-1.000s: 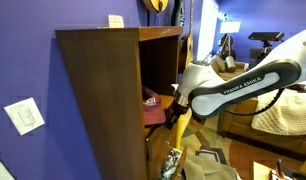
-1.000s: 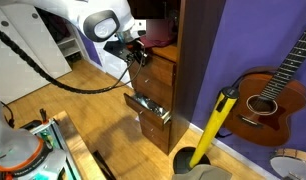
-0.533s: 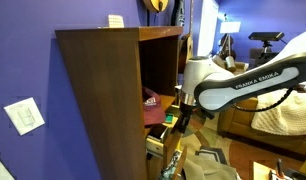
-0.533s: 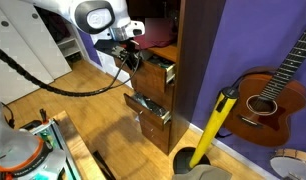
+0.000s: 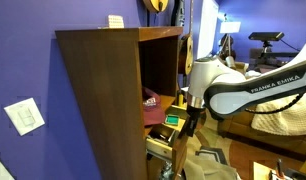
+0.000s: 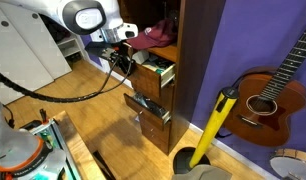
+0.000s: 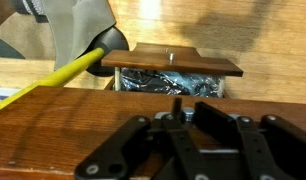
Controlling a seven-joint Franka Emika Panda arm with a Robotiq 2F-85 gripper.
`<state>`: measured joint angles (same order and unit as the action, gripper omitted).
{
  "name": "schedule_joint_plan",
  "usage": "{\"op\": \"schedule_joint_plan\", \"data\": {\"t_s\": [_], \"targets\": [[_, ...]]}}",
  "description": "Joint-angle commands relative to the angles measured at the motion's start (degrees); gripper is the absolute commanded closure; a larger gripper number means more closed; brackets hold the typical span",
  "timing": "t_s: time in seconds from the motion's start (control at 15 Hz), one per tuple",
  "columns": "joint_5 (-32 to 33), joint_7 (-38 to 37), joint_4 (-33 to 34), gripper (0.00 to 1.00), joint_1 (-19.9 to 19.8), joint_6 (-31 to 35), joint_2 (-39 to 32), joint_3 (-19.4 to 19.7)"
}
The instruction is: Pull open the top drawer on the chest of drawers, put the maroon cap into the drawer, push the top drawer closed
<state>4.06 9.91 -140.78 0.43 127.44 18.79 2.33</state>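
The chest of drawers (image 5: 98,100) stands against the purple wall and shows in both exterior views (image 6: 196,60). The maroon cap (image 6: 153,38) lies in its open cubby, also seen from the side (image 5: 150,100). The top drawer (image 6: 156,72) is pulled partly out; its pale side (image 5: 158,147) shows. My gripper (image 6: 130,62) is at the drawer's front. In the wrist view the gripper (image 7: 185,112) is shut on the small knob of the top drawer's orange-brown front (image 7: 73,115).
The lower drawer (image 6: 148,107) is also pulled out, with cluttered contents (image 7: 168,83) and its own knobbed front (image 7: 173,65). A yellow pole (image 6: 213,125) leans by the chest. A guitar (image 6: 268,95) hangs on the wall. Clutter lies on the floor (image 5: 208,160).
The gripper has moved away from the chest, holding the knob, and the top drawer has slid out with it. The cap has stayed in the cubby.
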Motion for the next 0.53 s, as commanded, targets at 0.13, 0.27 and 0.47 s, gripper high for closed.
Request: {"op": "schedule_joint_plan", "data": {"t_s": [0.13, 0.27, 0.47], "targets": [[0.2, 0.1, -5.4, 0.95, -0.1, -4.1, 5.0, -0.4], [1.2, -0.5, -6.2, 0.95, -0.5, -4.6, 6.1, -0.6], [1.9, -1.0, -6.4, 0.54, -1.1, -6.0, 7.6, -0.5]]}}
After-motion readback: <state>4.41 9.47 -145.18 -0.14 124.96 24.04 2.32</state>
